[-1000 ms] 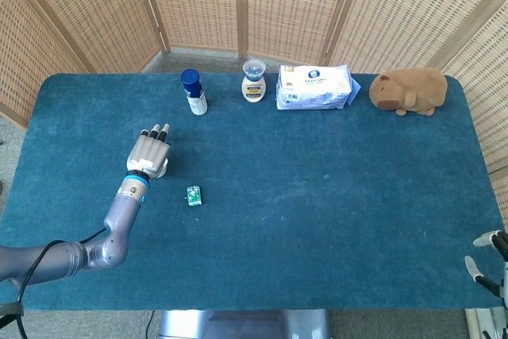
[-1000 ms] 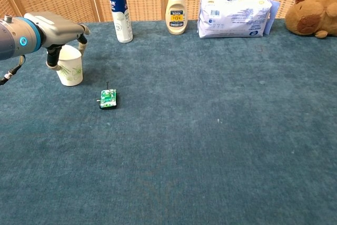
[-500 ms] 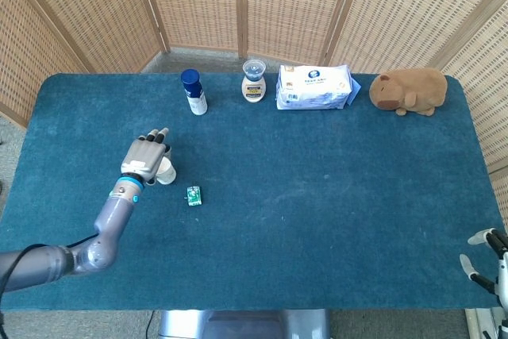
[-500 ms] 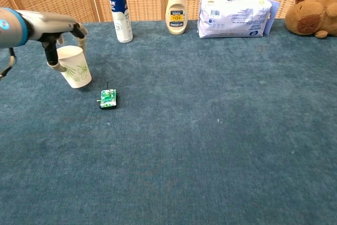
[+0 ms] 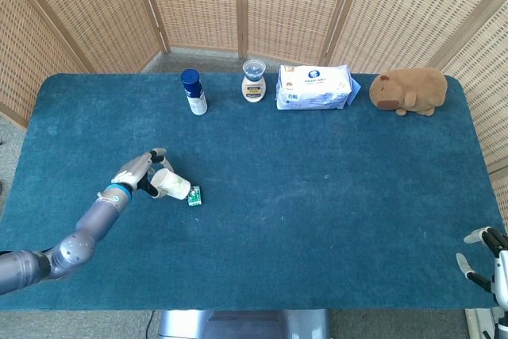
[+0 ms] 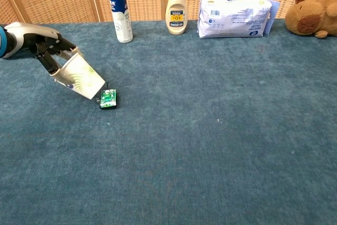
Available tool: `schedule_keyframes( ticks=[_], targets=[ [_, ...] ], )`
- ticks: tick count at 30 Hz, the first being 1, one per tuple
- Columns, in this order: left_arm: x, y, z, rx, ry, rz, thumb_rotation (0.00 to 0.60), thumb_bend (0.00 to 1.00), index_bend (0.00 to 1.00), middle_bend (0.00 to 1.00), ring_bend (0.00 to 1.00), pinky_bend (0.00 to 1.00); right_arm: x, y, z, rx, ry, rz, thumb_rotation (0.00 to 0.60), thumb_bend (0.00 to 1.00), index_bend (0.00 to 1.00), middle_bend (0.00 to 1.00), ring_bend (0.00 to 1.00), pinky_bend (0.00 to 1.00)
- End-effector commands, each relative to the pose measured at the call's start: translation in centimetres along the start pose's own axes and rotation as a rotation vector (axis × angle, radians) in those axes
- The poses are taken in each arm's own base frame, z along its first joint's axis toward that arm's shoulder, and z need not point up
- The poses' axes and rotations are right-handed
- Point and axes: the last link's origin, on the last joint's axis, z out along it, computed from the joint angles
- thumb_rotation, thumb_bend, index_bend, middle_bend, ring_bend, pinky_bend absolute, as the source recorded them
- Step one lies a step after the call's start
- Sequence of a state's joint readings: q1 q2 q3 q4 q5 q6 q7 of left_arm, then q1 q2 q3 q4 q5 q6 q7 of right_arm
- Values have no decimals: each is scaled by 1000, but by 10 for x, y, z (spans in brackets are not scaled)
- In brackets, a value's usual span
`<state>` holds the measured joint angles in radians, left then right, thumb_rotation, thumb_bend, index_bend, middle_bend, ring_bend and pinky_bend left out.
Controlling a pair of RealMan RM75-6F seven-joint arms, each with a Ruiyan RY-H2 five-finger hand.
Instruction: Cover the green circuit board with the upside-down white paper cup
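My left hand (image 5: 136,173) (image 6: 42,51) grips a white paper cup (image 5: 171,185) (image 6: 80,77) with a green leaf print. The cup is tipped over on its side, its base pointing right toward the small green circuit board (image 5: 194,195) (image 6: 108,98). That board lies flat on the blue cloth, just right of the cup and nearly touching it. My right hand (image 5: 486,263) shows only at the head view's bottom right corner, over the table's near right corner, fingers apart and holding nothing.
Along the far edge stand a blue-capped spray can (image 5: 193,91) (image 6: 119,10), a cream bottle (image 5: 253,81) (image 6: 176,8), a pack of wipes (image 5: 314,87) (image 6: 235,8) and a brown plush capybara (image 5: 409,90) (image 6: 315,12). A wicker screen encloses the back.
My left hand has tipped the cup from upright onto its side and carried it right and nearer, up against the circuit board. The right hand has barely shifted.
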<state>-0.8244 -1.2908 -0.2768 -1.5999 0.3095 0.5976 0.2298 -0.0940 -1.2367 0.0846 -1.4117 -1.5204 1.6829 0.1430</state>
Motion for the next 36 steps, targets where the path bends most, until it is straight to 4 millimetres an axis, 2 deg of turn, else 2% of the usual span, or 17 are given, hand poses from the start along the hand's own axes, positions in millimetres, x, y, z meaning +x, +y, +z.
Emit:
schedule_keyframes(
  ticks=[1,7,9,12,17,22,26,36],
  targets=[
    [5,-8,-1,18,-59,-130,600,220,426,91,0,243,0,0,-1,-1,-2,-1,600,308,473,439,475,371],
    [8,-8,-3,2,-92,-75,599,139,212,91,0,219,1,0,-3,-4,-1,-1,600,308,474,439,474,371],
    [12,-7,-5,-7,-92,-49,599,131,187,91,0,208,2,0,-3,-3,3,-1,600,308,473,439,474,371],
    [22,-4,-15,-19,-82,82,598,126,160,91,0,194,3,0,-2,-1,7,3,600,308,473,439,474,370],
    [35,5,-28,-29,-43,166,599,125,153,91,0,194,3,-1,-1,3,9,6,599,308,473,439,475,371],
    [43,7,-46,-5,-13,321,598,134,153,91,0,194,3,-3,-1,7,10,22,600,308,473,439,474,371],
    [37,4,-47,50,13,464,598,184,169,91,0,193,2,-3,-1,9,9,26,600,308,473,439,474,371],
    [1,12,-27,122,58,715,599,190,173,91,0,187,4,4,-5,-6,18,29,600,308,473,439,474,371]
  ],
)
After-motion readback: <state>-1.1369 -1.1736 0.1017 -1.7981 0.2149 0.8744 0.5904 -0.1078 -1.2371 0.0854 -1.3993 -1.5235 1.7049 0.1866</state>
